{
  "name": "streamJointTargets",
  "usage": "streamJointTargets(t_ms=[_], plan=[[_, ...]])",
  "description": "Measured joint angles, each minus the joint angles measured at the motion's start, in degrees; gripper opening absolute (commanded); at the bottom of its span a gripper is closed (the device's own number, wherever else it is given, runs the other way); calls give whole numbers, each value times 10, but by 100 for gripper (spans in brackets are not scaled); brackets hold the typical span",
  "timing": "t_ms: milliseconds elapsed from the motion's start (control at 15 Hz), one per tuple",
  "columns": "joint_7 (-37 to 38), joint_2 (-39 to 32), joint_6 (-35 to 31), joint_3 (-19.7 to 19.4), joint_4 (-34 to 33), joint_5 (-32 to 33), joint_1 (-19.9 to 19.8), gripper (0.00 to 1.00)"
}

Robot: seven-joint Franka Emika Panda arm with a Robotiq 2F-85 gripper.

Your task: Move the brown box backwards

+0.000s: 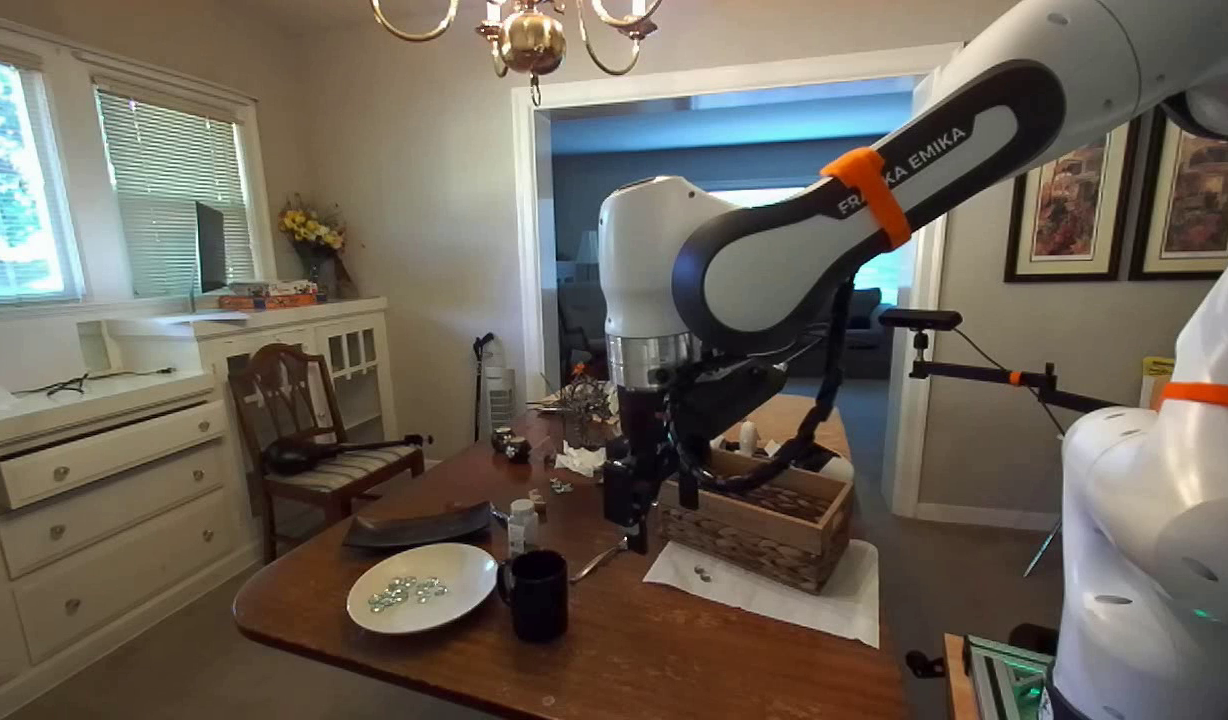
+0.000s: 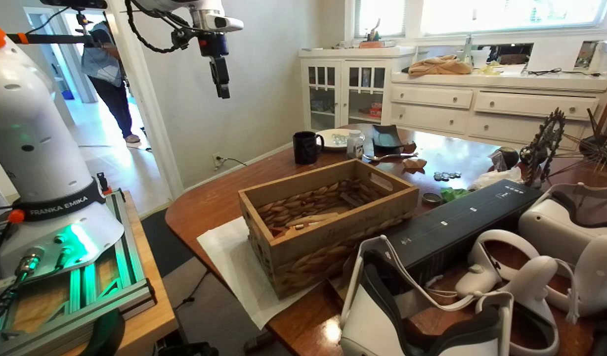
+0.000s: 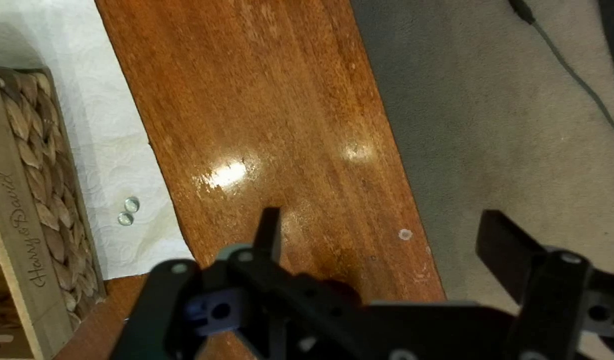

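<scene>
An end effector (image 3: 382, 217), fingers (image 3: 268, 232) spread, hangs left of the rectangular, braid-walled brown box (image 2: 328, 233) in both exterior views.

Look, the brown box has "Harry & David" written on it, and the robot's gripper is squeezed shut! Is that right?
Not quite: the gripper isn't squeezed shut. It's wide open, as the wrist view shows. The brown box does have "Harry & David" written on it, just as you said.
</scene>
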State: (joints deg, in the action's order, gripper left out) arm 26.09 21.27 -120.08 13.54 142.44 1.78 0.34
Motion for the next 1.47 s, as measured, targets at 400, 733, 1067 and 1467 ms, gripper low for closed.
streamJointTargets(t_ms=[400,733,1067,1467], plan=[[1,7,-2,-71,1,17,-43,100],[-150,12,-47,-150,24,55,-70,100],[-247,20,-63,-194,50,95,-91,100],[-245,17,-66,-189,46,99,-93,100]])
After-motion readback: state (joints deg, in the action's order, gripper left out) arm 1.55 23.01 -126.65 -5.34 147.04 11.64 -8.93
